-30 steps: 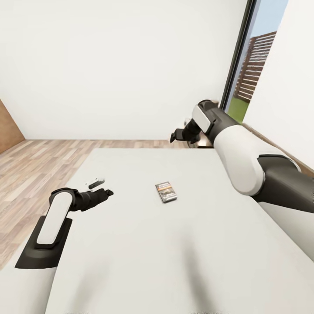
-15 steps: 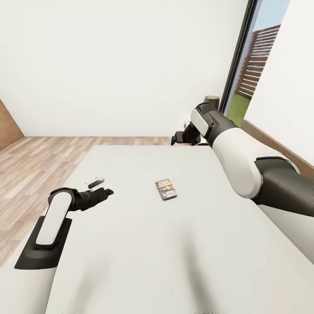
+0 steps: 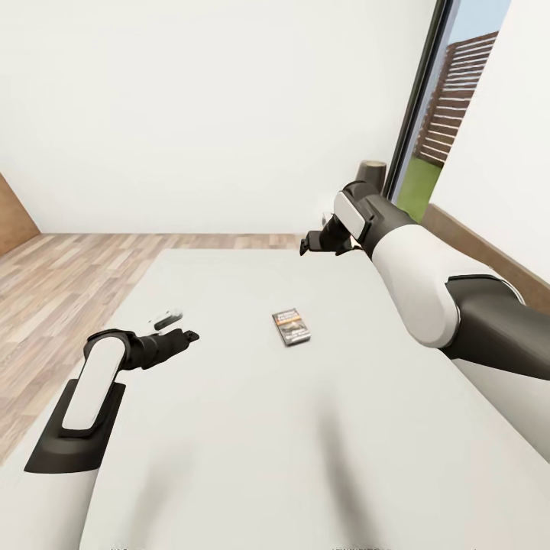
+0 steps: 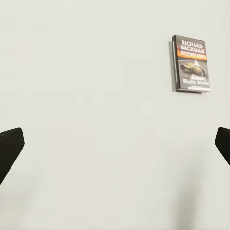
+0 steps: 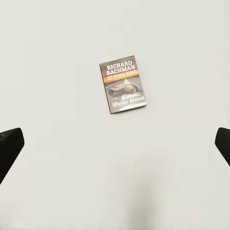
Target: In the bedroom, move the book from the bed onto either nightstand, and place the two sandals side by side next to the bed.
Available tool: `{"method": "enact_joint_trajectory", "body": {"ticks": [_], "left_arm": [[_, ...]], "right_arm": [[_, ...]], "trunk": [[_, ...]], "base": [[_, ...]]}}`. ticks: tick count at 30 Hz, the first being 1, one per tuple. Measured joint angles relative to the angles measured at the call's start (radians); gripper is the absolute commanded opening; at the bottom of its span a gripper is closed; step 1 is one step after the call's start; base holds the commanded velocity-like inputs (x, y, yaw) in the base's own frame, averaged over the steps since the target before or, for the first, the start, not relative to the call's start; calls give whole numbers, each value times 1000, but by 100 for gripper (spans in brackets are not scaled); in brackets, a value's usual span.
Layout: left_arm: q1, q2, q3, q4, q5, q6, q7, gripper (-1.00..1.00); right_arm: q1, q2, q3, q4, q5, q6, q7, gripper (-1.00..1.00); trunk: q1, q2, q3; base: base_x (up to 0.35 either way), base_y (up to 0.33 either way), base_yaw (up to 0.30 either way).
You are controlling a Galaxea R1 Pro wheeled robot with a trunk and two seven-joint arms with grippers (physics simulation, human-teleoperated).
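Two arms reach over the bed [image 3: 252,428], whose pale mattress takes up the near part of the head view. Nearest the camera, the left gripper [image 3: 177,327] hangs well above the mattress, to the left of the book [image 3: 291,327], its fingers spread with nothing between them. The book lies flat on the mattress, cover up, well apart from both grippers; its white lettering "RICHARD BACHMAN" reads clearly in the left wrist view [image 4: 191,63] and the right wrist view [image 5: 122,87]. Short of the book, over the mattress, the right gripper [image 3: 321,238] is held high, fingers likewise parted and empty. Farther still lie the wood-plank floor [image 3: 69,267], the white wall [image 3: 214,114] and, to the book's far right, the black-framed window [image 3: 428,107].
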Motion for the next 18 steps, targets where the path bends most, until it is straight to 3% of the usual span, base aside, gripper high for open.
{"method": "enact_joint_trajectory", "body": {"ticks": [15, 18], "left_arm": [[-2, 2, 1, 2, 0, 0, 1, 100], [-3, 1, 1, 2, -1, 0, 2, 100]], "right_arm": [[0, 0, 0, 1, 2, -1, -4, 100], [2, 0, 0, 2, 4, -30, -6, 100]], "trunk": [[0, 0, -23], [0, 0, -28]], "base": [[0, 0, 0], [0, 0, 0]]}}
